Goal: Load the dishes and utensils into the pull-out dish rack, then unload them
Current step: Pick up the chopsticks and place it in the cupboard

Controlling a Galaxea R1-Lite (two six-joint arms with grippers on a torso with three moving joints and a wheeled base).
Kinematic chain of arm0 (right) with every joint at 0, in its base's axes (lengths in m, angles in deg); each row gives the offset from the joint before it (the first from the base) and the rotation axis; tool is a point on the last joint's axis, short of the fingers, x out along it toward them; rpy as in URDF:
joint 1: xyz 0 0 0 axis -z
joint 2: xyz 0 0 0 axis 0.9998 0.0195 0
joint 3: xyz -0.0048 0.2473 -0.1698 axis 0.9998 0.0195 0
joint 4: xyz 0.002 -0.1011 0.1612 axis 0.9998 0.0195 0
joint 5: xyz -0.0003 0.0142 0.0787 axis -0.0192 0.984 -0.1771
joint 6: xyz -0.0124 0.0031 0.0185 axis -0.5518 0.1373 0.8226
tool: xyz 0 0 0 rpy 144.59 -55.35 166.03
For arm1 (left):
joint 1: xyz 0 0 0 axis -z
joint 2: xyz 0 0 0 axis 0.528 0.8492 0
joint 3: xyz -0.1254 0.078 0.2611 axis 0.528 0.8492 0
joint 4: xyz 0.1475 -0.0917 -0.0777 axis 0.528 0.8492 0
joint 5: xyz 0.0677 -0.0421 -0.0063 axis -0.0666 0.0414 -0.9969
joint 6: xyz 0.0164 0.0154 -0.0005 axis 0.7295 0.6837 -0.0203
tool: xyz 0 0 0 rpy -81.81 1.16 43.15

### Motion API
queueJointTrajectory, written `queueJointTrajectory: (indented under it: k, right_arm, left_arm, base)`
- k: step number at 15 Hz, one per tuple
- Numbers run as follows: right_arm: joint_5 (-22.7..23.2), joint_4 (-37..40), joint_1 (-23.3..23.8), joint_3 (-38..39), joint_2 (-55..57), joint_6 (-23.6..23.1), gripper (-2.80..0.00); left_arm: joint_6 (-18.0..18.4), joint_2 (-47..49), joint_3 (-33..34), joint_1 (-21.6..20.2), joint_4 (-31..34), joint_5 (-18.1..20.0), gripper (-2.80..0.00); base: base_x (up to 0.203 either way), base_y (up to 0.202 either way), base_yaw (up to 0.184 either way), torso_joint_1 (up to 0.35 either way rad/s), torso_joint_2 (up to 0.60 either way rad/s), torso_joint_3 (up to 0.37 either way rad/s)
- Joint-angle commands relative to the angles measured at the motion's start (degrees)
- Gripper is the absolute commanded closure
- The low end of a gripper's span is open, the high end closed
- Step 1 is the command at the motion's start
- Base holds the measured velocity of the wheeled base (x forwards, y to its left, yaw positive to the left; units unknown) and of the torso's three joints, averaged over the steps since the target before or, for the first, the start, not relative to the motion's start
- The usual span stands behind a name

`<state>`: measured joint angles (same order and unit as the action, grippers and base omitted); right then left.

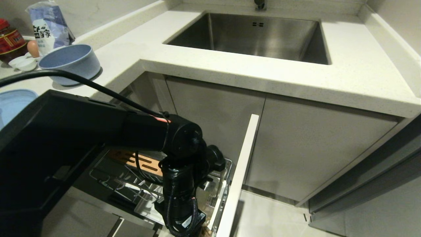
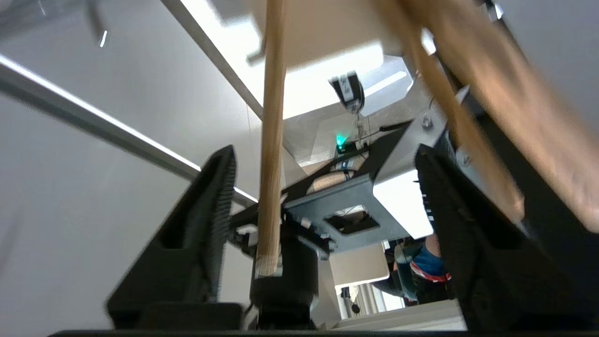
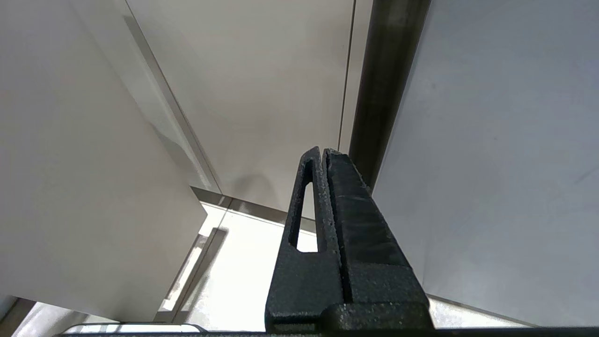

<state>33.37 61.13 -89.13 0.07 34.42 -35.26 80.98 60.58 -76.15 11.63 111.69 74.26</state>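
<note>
Left wrist view: we are seeing chopsticks (image 2: 271,140) standing loose between the spread fingers of the left gripper (image 2: 323,196), jaws apart, nothing clamped.
Rack: dish rack (image 1: 184,184) is sitting pulled out under the left arm; bowl (image 1: 69,62) and plate (image 1: 14,102) are waiting on the counter.
Step advice: we are judging a straight lift clear of the sticks best.
Right gripper (image 3: 325,164): parked, jaws together.
Hidden: caddy and the sticks' lower ends are blocked by the wrist.

The bowl (image 1: 69,62) is being kept on the counter (image 1: 348,70) at far left, left of the sink (image 1: 253,36); the pull-out dish rack (image 1: 171,184) is being extended below, near left.
</note>
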Motion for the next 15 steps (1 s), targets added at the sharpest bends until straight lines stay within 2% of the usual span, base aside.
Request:
queueJointTrajectory:
  k: [1,3,6,7,12,15]
  right_arm:
    - [0.01,-0.04,-0.02,1.49,-0.04,0.04,0.00]
    - [0.01,-0.04,-0.02,1.49,-0.04,0.00,0.00]
    - [0.01,-0.04,-0.02,1.49,-0.04,-0.04,0.00]
    - [0.01,-0.04,-0.02,1.49,-0.04,0.02,0.00]
    - [0.01,-0.04,-0.02,1.49,-0.04,-0.01,0.00]
    - [0.01,-0.04,-0.02,1.49,-0.04,-0.04,0.00]
  left_arm:
    - [-0.09,-4.47,0.03,-0.03,1.45,-0.08,-2.80]
    - [-0.47,-7.90,0.28,-0.07,1.77,-0.48,-2.80]
    - [-1.83,-15.02,0.89,-0.07,1.93,-3.15,-2.80]
    - [-1.96,-17.98,1.15,-0.05,1.93,-4.19,0.00]
    - [-2.20,-32.46,1.30,0.01,0.29,-7.88,0.00]
    - [-2.26,-40.60,1.77,-0.05,-6.20,-9.33,0.00]
  base:
    - [0.000,0.000,0.000,0.000,0.00,0.000]
    - [0.000,0.000,0.000,0.000,0.00,0.000]
    - [0.000,0.000,0.000,0.000,0.00,0.000]
    - [0.000,0.000,0.000,0.000,0.00,0.000]
    - [0.000,0.000,0.000,0.000,0.00,0.000]
    - [0.000,0.000,0.000,0.000,0.00,0.000]
